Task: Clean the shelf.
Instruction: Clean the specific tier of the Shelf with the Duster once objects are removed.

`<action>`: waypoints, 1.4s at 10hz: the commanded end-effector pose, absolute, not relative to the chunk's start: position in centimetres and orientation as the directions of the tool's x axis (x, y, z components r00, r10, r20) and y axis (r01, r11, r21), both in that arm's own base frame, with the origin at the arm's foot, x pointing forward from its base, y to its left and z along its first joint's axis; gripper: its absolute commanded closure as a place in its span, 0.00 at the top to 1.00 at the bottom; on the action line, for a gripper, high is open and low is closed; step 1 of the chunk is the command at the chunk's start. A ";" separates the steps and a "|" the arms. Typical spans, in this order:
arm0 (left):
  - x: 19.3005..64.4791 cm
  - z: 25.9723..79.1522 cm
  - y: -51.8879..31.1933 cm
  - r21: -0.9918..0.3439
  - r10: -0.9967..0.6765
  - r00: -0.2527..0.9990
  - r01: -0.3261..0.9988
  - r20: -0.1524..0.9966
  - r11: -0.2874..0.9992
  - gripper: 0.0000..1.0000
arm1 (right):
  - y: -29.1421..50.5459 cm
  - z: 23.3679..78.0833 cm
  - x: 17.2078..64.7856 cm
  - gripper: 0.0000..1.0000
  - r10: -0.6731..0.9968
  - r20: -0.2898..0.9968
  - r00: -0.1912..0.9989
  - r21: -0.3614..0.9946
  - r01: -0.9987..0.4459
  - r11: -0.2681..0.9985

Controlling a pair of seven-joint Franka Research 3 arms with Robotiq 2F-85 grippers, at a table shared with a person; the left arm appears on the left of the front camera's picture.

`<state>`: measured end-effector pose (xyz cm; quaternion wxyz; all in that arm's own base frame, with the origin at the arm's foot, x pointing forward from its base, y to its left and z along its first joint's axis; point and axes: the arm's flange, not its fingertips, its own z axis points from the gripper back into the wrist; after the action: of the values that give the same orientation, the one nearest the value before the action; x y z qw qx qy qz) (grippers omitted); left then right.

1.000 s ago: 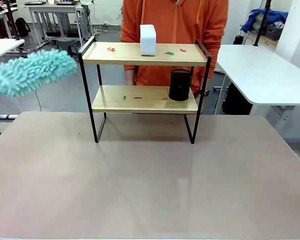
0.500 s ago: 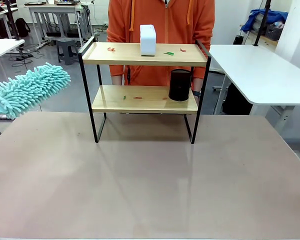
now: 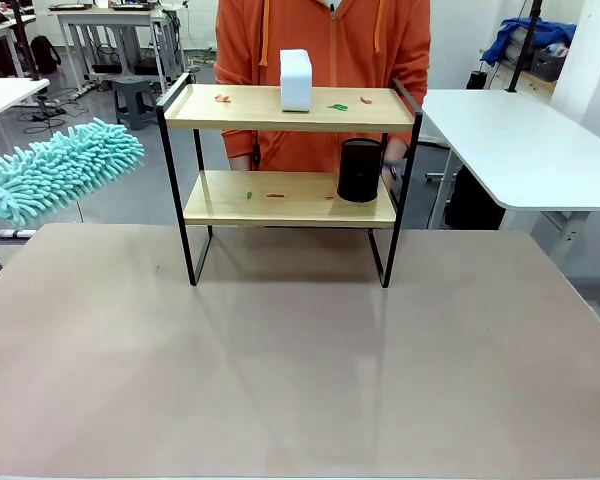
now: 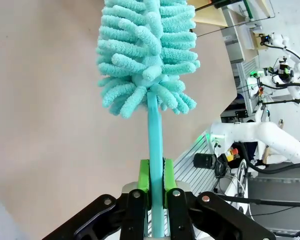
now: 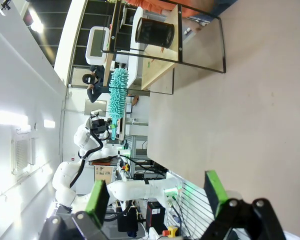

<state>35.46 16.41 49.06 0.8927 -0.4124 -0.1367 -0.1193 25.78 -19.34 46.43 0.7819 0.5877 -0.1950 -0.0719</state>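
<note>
Left wrist view: the left gripper (image 4: 156, 175) grips the handle of a fluffy teal duster (image 4: 146, 55), held in the air well left of the shelf (image 3: 250, 120). The shelf stands at the far middle of the table (image 3: 300, 380), in front of a person in orange (image 3: 320, 40). The right gripper (image 5: 157, 196) hangs empty, jaws spread wide.

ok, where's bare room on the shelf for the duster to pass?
On the shelf, the top board is open either side of the white box, small scraps aside. The lower board is open from the left legs to the black canister, crowding its right end. The table in front is bare.
</note>
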 end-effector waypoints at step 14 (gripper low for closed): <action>33.8 50.9 17.2 -0.596 -0.340 0.905 0.424 0.255 0.681 0.12 | -19.4 46.6 25.8 1.00 -0.332 0.244 0.911 0.942 -0.141 0.306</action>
<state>34.71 16.57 49.38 0.9107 -0.3716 -0.0850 -0.1592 25.78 -19.35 46.43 0.7819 0.5877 -0.1951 -0.0719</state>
